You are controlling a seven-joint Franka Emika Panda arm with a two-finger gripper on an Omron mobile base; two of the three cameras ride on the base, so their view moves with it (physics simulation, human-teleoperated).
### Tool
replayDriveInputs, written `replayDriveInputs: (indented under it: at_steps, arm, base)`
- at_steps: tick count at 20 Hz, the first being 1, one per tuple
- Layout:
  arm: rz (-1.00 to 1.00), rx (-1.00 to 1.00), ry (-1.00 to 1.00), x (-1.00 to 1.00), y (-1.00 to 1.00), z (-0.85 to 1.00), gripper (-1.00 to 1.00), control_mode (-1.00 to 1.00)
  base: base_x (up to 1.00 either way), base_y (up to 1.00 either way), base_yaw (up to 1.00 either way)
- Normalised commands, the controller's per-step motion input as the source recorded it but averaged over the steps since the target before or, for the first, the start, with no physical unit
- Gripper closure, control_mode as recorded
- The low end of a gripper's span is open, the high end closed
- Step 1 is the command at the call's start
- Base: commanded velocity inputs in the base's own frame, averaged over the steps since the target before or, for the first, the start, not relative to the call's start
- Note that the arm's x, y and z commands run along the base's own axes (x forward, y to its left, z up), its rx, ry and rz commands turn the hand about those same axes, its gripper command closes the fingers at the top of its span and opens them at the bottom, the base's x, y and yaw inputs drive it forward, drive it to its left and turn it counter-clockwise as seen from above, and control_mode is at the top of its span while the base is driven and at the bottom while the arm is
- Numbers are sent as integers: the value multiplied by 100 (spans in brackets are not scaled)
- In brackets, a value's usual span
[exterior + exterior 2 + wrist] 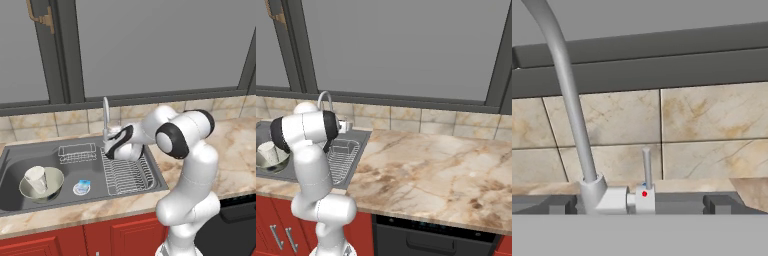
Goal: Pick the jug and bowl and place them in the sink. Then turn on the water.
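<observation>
In the sink's (10, 165) left basin the jug (36, 178) stands inside the bowl (55, 183). To their right, my claw (106, 145) reaches toward the faucet (567, 95) base and its lever (646, 167); I cannot tell how far it gapes.

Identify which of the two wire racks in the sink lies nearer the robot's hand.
The larger wire rack on the drainboard, right under the hand; the small wire basket sits farther left.

White arm bent forward and low, claw (106, 146) leftward.
</observation>
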Motion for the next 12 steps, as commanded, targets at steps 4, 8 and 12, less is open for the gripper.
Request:
replayDriveInputs:
  at_steps: [4,8,12]
  arm:
    - [0,0,-2,12,-2,-1,-100,-100]
    - [0,0,-2,13,-6,-7,-100,-100]
    - [0,0,-2,6,-18,-13,-100,-100]
  base:
    - [0,0,0]
    - [0,0,0]
    - [0,0,0]
